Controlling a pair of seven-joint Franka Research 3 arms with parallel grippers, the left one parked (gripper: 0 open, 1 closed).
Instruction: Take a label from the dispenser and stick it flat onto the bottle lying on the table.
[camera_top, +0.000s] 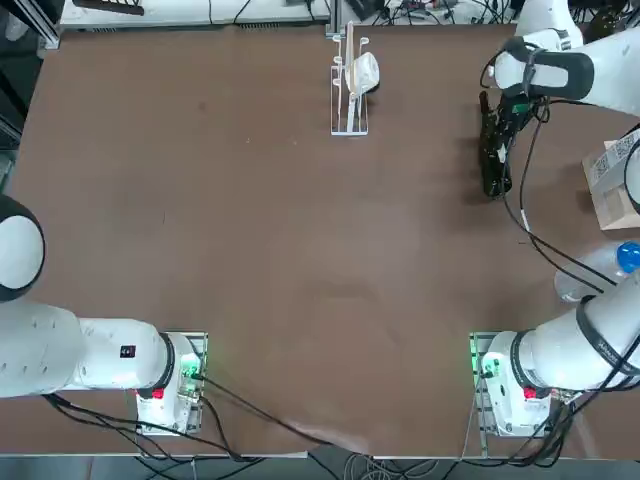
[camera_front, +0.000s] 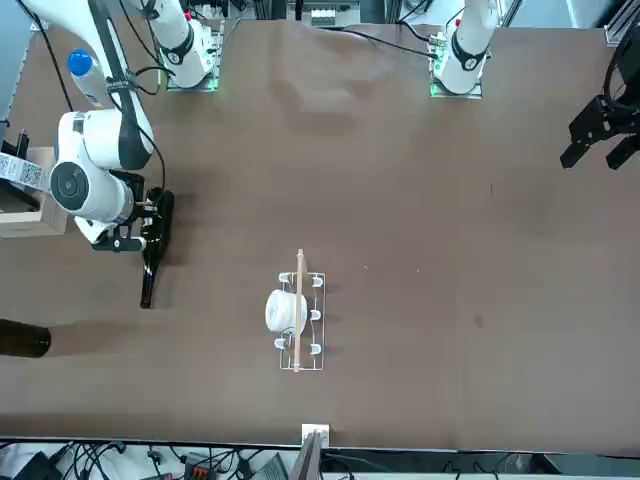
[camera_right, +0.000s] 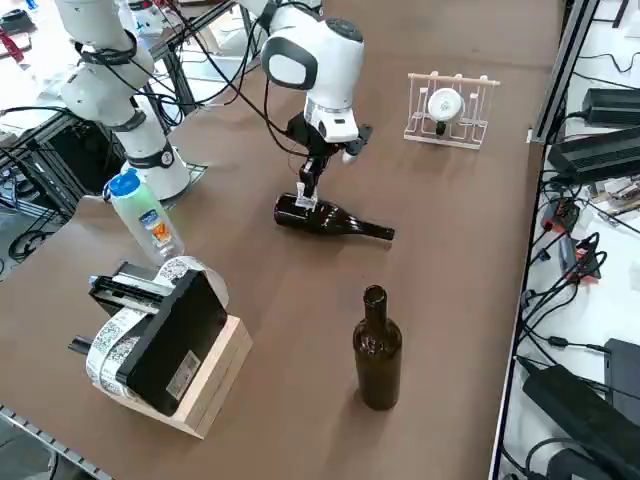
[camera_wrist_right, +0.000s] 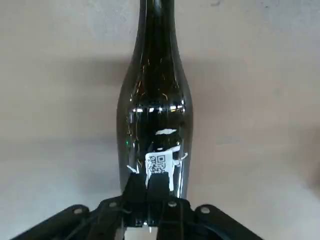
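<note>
The dark glass bottle (camera_right: 335, 221) lies on its side on the brown table, its neck pointing away from the robot's base. It also shows as the bottle (camera_wrist_right: 155, 100) in the wrist view, bottle (camera_top: 495, 172) from overhead and bottle (camera_front: 151, 262) from the front. My right gripper (camera_right: 304, 193) points down onto the bottle's wide body near its base. Its fingers are shut, with the small white printed label (camera_wrist_right: 160, 164) at their tips against the glass. The gripper (camera_wrist_right: 153, 186) hides the label's near edge. The label (camera_right: 303, 201) shows as a white speck.
The label dispenser (camera_right: 160, 335) sits on a wooden block at the table's right edge. A clear plastic bottle (camera_right: 145, 215) with a blue cap stands beside it. A second dark bottle (camera_right: 377, 350) stands upright nearby. A wire rack (camera_right: 450, 108) holding a white object is at the far side.
</note>
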